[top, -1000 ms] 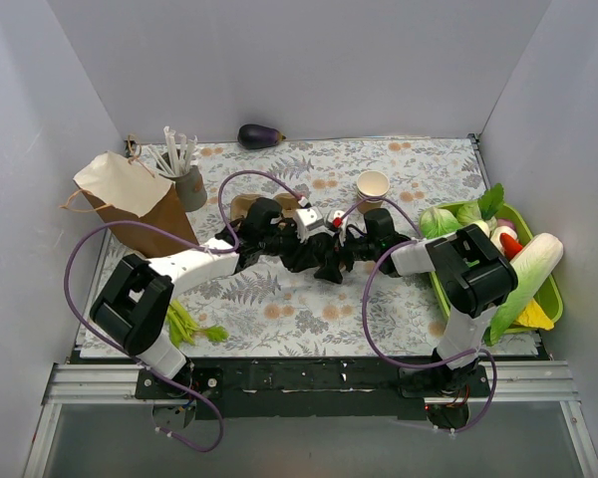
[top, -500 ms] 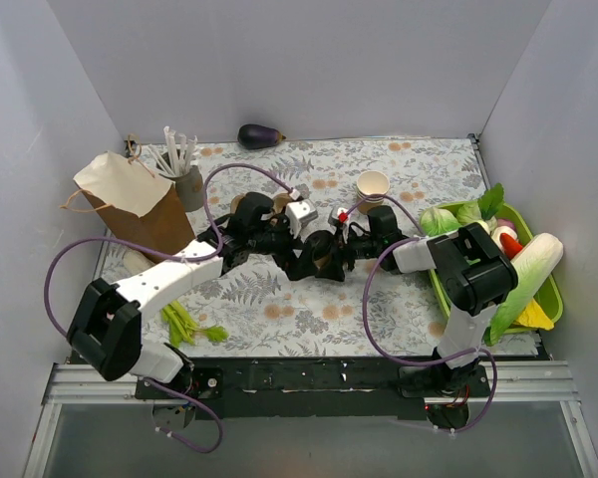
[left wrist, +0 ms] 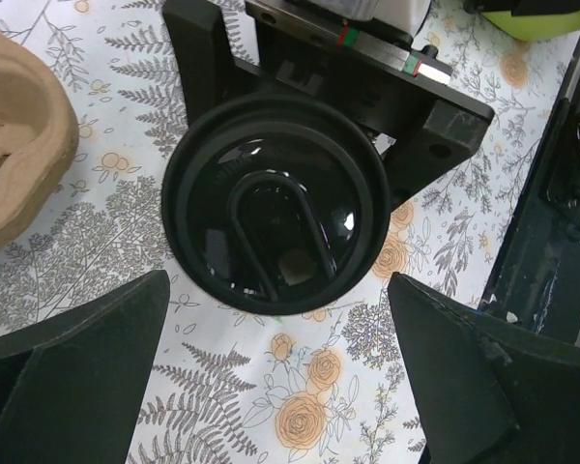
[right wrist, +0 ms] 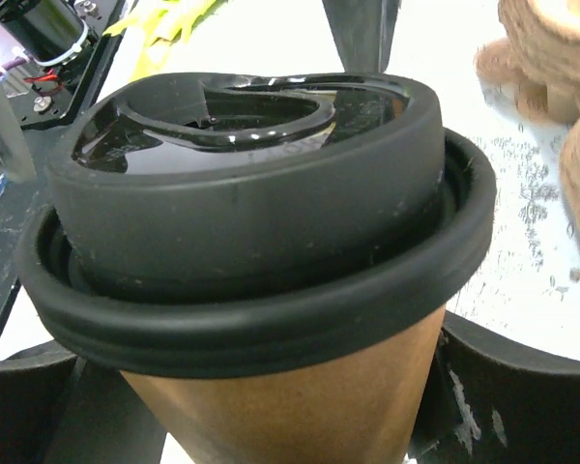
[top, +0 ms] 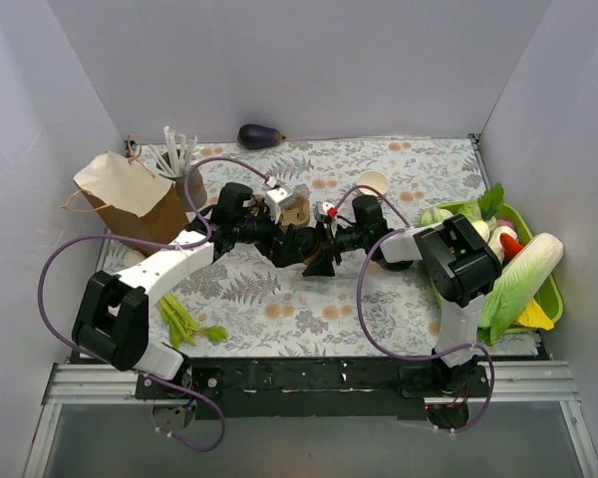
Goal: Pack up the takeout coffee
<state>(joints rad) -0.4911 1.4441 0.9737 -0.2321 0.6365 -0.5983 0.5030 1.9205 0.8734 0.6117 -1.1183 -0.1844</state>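
The takeout coffee (top: pixel 309 249), a tan paper cup (right wrist: pixel 300 387) with a black lid (left wrist: pixel 271 203), stands upright at the middle of the table. My right gripper (right wrist: pixel 300 416) is shut on the cup's body below the lid, one finger on each side. In the top view the right gripper (top: pixel 327 244) reaches in from the right. My left gripper (left wrist: pixel 278 300) is open, its fingers spread wide over bare tablecloth just short of the lid. It (top: pixel 287 239) comes from the left, facing the cup.
A brown paper bag (top: pixel 130 199) stands open at the far left beside a grey holder of straws (top: pixel 184 174). A cardboard cup carrier (left wrist: pixel 19 145) lies just behind the cup. A lidless paper cup (top: pixel 373 184), an eggplant (top: pixel 260 135) and a green vegetable basket (top: pixel 550 299) sit around.
My left gripper has opened and let go of the cup. The right gripper still holds the cup's body. Both arms have shifted toward the back of the table.
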